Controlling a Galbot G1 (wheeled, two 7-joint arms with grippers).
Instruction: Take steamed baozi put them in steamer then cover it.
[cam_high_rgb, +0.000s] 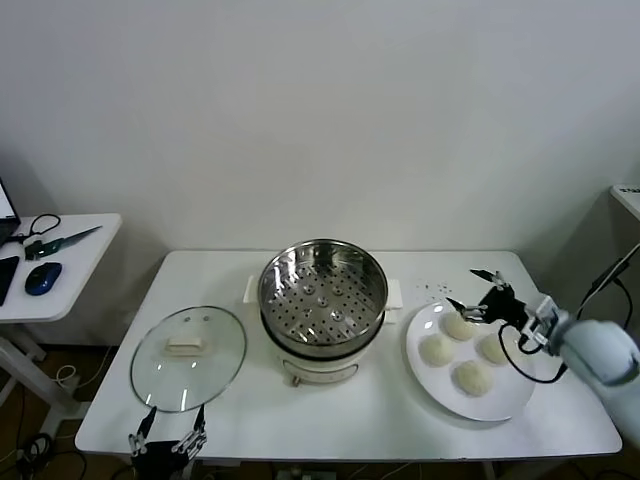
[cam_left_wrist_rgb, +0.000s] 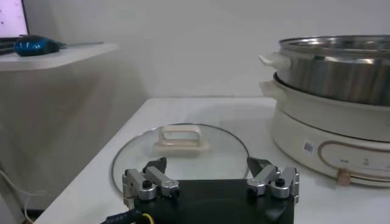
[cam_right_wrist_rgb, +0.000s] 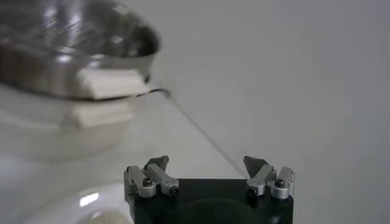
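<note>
The right gripper (cam_high_rgb: 478, 290) hangs just over the far edge of the white plate (cam_high_rgb: 440, 385), close to the nearest bun. Its fingers are spread wide and hold nothing. In the right wrist view the gripper (cam_right_wrist_rgb: 207, 165) shows the same wide gap, with the pot's side handle (cam_right_wrist_rgb: 113, 83) ahead of it.

The left gripper (cam_high_rgb: 167, 437) waits at the near edge of the table (cam_high_rgb: 340, 425), just in front of the glass lid. Its fingers are wide apart too, and empty. The left wrist view shows this gripper (cam_left_wrist_rgb: 208, 167) with the lid (cam_left_wrist_rgb: 180, 155) lying flat right before it.

Four buns (cam_high_rgb: 459, 325) sit together on the plate, to the right of the pot. None is in the pot.

The pot (cam_high_rgb: 323, 293) stands in the middle of the table. It is shiny metal on a white base with a small knob in front. Its tray is full of little holes and has nothing on it. The top is open.

The lid (cam_high_rgb: 188, 357) lies on the table to the left of the pot, apart from it, with its white handle facing up.

Nothing stands between the plate and the pot, or between the lid and the pot.

A smaller side table (cam_high_rgb: 60, 265) stands well off to the left. On it are a blue mouse (cam_high_rgb: 42, 277) and some cables.
</note>
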